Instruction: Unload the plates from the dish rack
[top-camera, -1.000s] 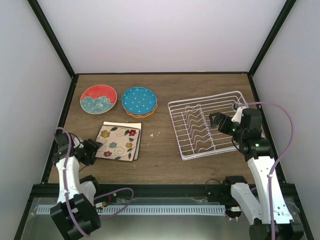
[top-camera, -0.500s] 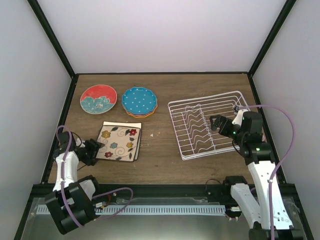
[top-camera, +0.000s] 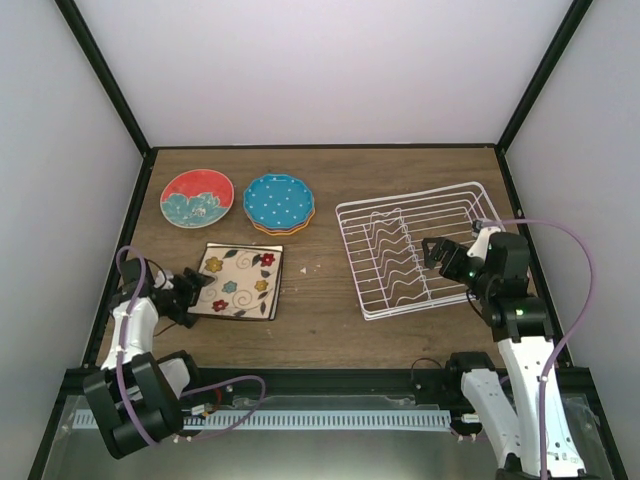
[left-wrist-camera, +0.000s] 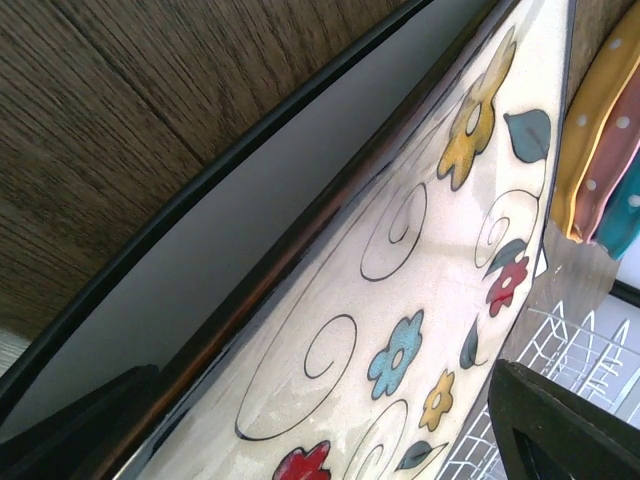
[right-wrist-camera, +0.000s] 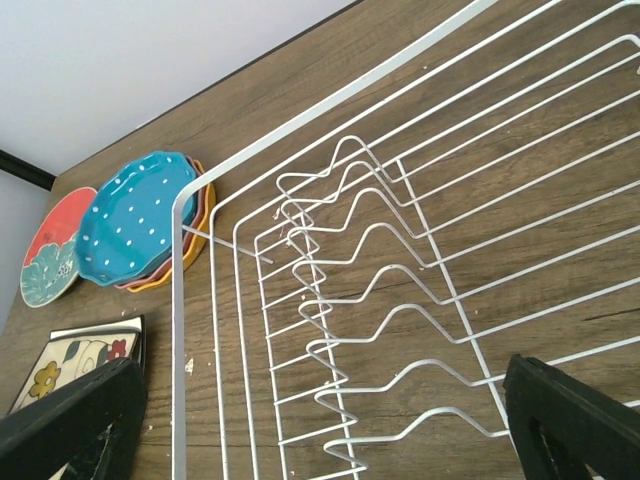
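1. Top external view: the white wire dish rack (top-camera: 350, 260) sits on the right of the table (top-camera: 320, 300) with no plate in any slot. Every plate in sight lies on the left half.
2. The left gripper (top-camera: 198, 288) is at the left edge of the square floral plate (top-camera: 237, 282). In the left wrist view its fingers are spread wide, with nothing visibly pinched.
3. The right gripper (top-camera: 435, 252) hovers over the rack's right part, fingers spread and empty.
4. Unloading looks all but done, so the step in hand is clearing away. The left gripper should back out low and level, jaws wide, so the plate's rim is not dragged. The right gripper should rise above the wires before swinging.
5. Count:
   - 1 rack and 2 grippers.
   - 1 red-and-teal plate (top-camera: 197, 197).
   - 1 round stack of 3: blue dotted plate (top-camera: 279, 200) over pink plate (left-wrist-camera: 612, 185) over orange plate (left-wrist-camera: 598, 130).
   - 1 floral square.
   - That makes 5 plates. A pale sliver at the floral plate's right edge may be a 6th underneath, but this is unclear.
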